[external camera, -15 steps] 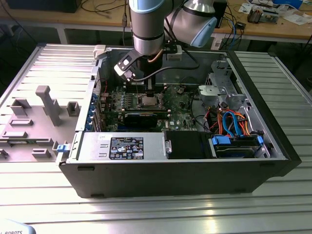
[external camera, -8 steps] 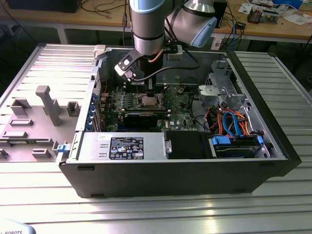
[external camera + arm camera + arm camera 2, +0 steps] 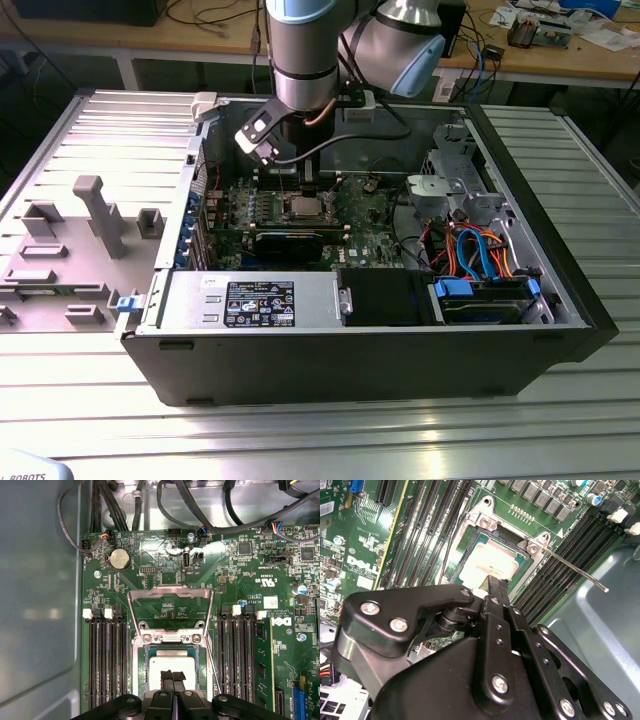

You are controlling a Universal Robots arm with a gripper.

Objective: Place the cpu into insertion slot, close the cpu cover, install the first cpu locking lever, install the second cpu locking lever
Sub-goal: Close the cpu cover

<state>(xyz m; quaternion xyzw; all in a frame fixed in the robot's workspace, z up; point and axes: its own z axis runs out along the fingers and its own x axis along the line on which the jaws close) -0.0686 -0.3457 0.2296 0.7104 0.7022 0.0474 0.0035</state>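
The cpu (image 3: 172,661) lies flat in the socket of the green motherboard (image 3: 240,580), its silver top showing in both wrist views (image 3: 487,562) and in the exterior view (image 3: 303,207). My gripper (image 3: 173,676) hangs straight over it, fingers shut together, tips at or just above the chip's top; I cannot tell if they touch. The second wrist view shows the gripper (image 3: 492,582) over the chip's edge. The cpu cover (image 3: 170,591) stands raised open to the right of the socket in the exterior view. One thin locking lever (image 3: 580,573) sticks out free beside the socket.
Black memory slots (image 3: 107,660) flank the socket on both sides. A black card (image 3: 288,243), the power supply (image 3: 250,300) and a drive cage with blue and orange cables (image 3: 480,260) fill the open case. Grey fixtures (image 3: 90,215) stand at the exterior view's left.
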